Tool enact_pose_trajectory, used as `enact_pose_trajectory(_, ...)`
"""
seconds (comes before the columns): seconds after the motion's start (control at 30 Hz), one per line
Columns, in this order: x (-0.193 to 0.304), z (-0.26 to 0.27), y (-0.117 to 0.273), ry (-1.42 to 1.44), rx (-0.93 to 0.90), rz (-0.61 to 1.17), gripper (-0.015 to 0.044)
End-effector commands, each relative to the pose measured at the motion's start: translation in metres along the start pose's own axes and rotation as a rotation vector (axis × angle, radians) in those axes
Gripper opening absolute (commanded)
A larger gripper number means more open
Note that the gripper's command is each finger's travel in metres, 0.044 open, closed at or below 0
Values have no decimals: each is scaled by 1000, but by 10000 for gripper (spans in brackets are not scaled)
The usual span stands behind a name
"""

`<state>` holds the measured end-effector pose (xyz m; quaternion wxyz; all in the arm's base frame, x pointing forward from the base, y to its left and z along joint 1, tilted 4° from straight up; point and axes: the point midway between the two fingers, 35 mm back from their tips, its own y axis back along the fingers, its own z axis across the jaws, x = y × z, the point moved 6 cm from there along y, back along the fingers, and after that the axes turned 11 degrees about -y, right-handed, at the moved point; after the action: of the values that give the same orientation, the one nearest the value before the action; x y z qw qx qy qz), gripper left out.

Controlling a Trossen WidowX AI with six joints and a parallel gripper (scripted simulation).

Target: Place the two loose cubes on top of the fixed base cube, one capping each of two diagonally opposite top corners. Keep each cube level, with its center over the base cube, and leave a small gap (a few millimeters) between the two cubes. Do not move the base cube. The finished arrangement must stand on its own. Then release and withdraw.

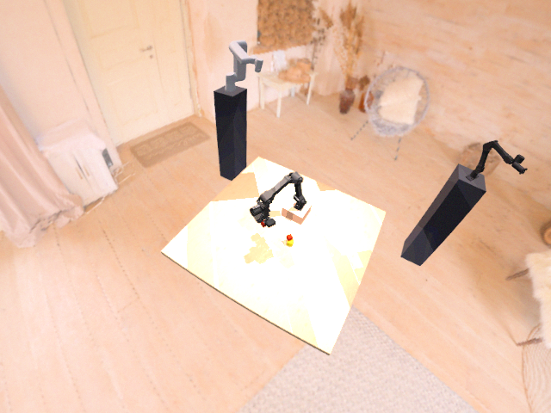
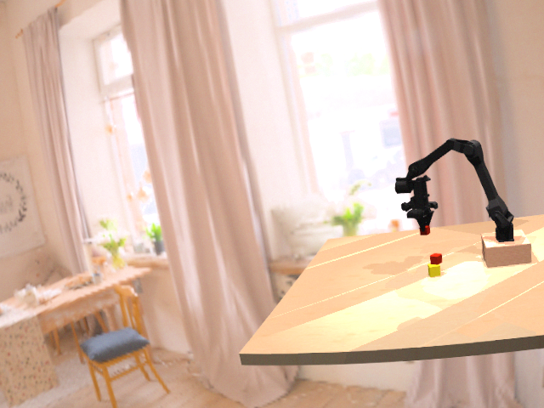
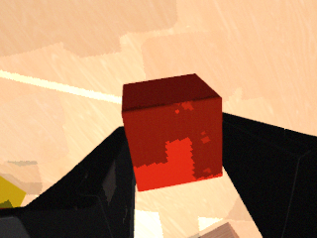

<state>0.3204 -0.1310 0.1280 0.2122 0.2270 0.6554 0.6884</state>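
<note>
The yellow base cube (image 1: 290, 243) (image 2: 433, 269) (image 3: 9, 194) stands on the table. One red cube (image 1: 289, 237) (image 2: 435, 257) rests on top of it, looks level and sits off-centre toward the back right in the exterior view. My gripper (image 2: 424, 227) (image 3: 169, 129) is shut on the other red cube (image 2: 424, 229) (image 3: 170, 144) and holds it up above the table, to the left of and behind the base cube in the exterior view. In the wrist view the held cube sits between both fingers, slightly turned. The exact overhang of the placed cube is too small to tell.
The table (image 1: 213, 267) (image 2: 351, 325) carries the cubes and the block (image 1: 294, 216) (image 2: 505, 255) under my arm's base. Two dark pillars (image 1: 231, 133) (image 1: 438, 213) with other arms stand off the table. Bright light patches and shadows cross the table top.
</note>
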Motion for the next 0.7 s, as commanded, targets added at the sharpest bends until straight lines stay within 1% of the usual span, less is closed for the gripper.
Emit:
enact_pose_trajectory(0.0,5,11,3,69,0,-8,105)
enact_pose_trajectory(0.67,35,69,2,449,-1,-8,105)
